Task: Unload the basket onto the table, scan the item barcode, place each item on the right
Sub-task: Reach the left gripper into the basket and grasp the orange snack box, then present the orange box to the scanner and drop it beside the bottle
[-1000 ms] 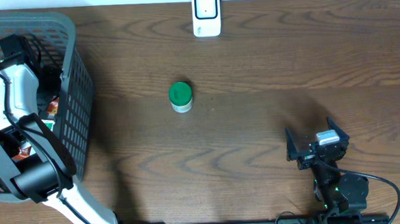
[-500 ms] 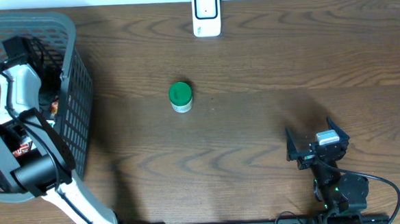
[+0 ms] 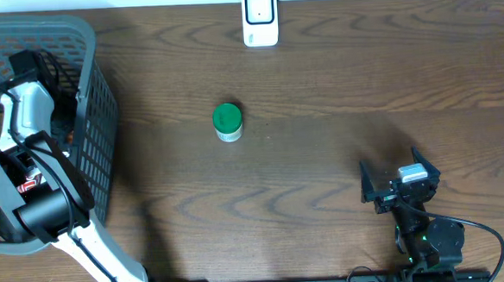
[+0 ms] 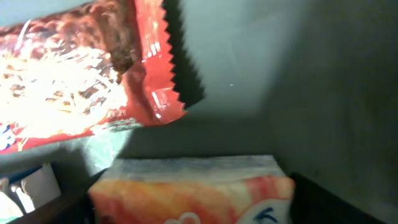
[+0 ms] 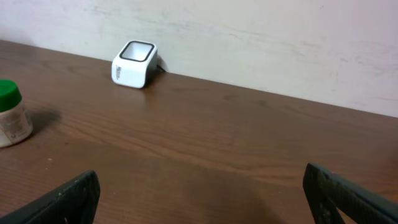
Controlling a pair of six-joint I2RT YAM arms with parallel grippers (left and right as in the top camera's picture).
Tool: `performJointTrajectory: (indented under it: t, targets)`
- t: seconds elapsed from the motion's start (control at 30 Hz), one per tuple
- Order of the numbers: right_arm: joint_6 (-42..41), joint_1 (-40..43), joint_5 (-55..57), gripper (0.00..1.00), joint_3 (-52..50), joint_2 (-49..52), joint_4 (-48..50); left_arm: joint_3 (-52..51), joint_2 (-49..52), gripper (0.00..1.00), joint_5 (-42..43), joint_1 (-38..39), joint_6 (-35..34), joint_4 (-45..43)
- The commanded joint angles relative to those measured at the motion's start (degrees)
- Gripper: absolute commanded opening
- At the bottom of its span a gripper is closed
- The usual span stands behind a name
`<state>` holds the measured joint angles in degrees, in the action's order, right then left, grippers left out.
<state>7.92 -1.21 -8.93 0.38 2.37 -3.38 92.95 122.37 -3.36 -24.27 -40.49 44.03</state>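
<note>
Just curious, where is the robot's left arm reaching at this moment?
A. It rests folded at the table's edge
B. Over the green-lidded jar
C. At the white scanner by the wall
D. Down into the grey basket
D: seen from overhead, the left arm bends down inside the grey basket, and its wrist camera looks closely at a red packet and an orange-and-white pack lying there.

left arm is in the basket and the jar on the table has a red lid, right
Not red: the jar has a green lid, as the overhead view shows. The left arm is in the basket and the jar stands on the table.
</note>
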Motion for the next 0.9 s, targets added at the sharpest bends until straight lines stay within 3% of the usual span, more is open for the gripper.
performJointTrajectory:
  t: [0.0, 0.1, 0.37, 0.63, 0.87]
  targets:
    - [-0.61, -0.39, 0.48, 0.99, -0.07, 0.04, -0.26, -0.24, 2.23, 0.78, 1.46, -0.02, -0.48, 0.50]
    - [-0.61, -0.39, 0.48, 0.99, -0.07, 0.04, -0.26, -0.22, 2.10, 0.72, 1.46, -0.02, -0.48, 0.98]
    - [-0.61, -0.39, 0.48, 0.99, -0.07, 0.04, -0.26, 0.28, -5.44, 0.72, 1.46, -1.64, -0.24, 2.49]
    - [-0.61, -0.39, 0.48, 0.99, -0.07, 0.04, -0.26, 0.42, -27.06, 0.72, 2.60, -6.34, -0.22, 4.07]
    - [-0.61, -0.39, 0.48, 0.99, -0.07, 0.04, -0.26, 0.39, -49.59, 0.72, 18.56, -6.45, -0.37, 7.56]
